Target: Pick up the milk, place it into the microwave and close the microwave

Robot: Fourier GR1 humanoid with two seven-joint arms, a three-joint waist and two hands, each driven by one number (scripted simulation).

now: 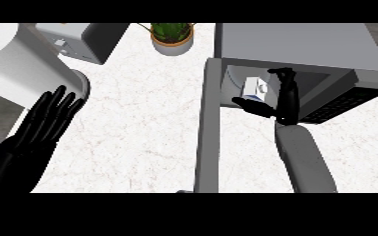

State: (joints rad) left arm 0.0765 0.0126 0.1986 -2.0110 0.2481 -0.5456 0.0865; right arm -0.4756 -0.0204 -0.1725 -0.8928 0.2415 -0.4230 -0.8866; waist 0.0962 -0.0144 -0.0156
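White speckled marble-look counter (pixel 148 130) fills most of head view. Just beyond the left hand's fingers, at the left edge: a big white rounded appliance (pixel 29 65), type can't tell. Beyond it, a grey toaster-like box (pixel 85 40) at the back edge. Potted plant (pixel 172 36) in a pale pot, back centre, well apart from both hands.

Microwave (pixel 295 45) at back right, grey top, cavity open. Its door (pixel 208 130) is swung out toward the viewer, seen edge-on as a long grey slab just left of the right forearm. Dark keypad panel (pixel 343 105) just right of the right hand.

Right hand (pixel 284 102) reaches into the cavity mouth, fingers bent, tips curling left, thumb out to the left, not wrapped round anything. Milk carton (pixel 255 87) sits inside the cavity just left of the fingers and just above the thumb; touching or apart, can't tell. Carton is white with a blue patch low on the side, round cap facing up toward the view. Looks upright, long axis roughly vertical, so foreshortened from above; slight tilt can't be ruled out.

Left hand (pixel 48 122) at lower left, open, fingers straight and pointing up-right, resting above the counter, well apart from the microwave and carton.
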